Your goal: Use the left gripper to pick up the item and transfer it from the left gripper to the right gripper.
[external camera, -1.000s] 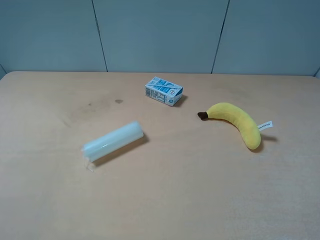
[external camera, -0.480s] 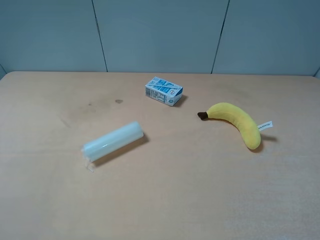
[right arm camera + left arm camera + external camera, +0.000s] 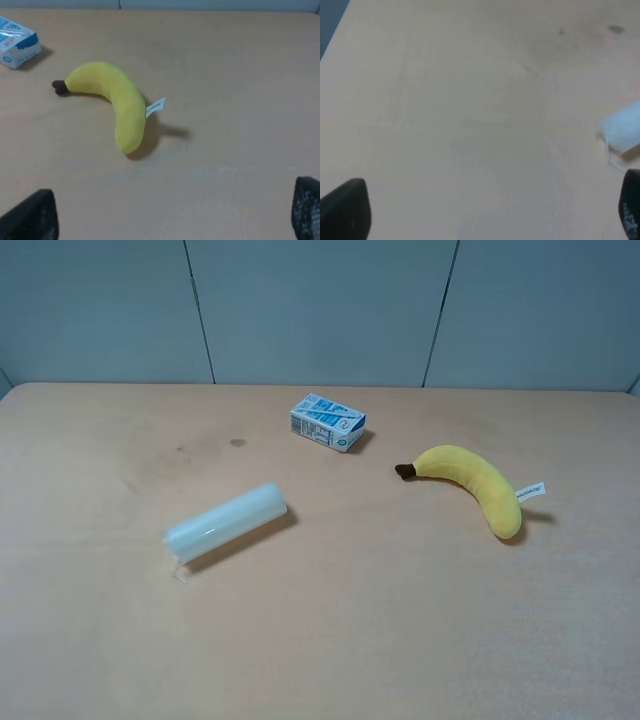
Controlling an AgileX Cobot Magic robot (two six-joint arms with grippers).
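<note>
The yellow plush banana [image 3: 475,480] lies on the tan table at the right, its dark brown stem tip pointing left and its white tag at the right end. It also shows in the right wrist view [image 3: 117,100], some way ahead of my right gripper [image 3: 170,210], whose two dark fingertips [image 3: 32,217] stand wide apart: open and empty. My left gripper [image 3: 487,200] is open and empty too, its fingertips [image 3: 345,212] over bare table near the roll. Neither gripper shows in the exterior high view.
A translucent pale cylinder roll [image 3: 228,522] lies left of the middle, and its end shows in the left wrist view [image 3: 622,131]. A small blue-white carton [image 3: 328,422] lies at the back middle and also shows in the right wrist view [image 3: 17,42]. A grey panelled wall stands behind the table.
</note>
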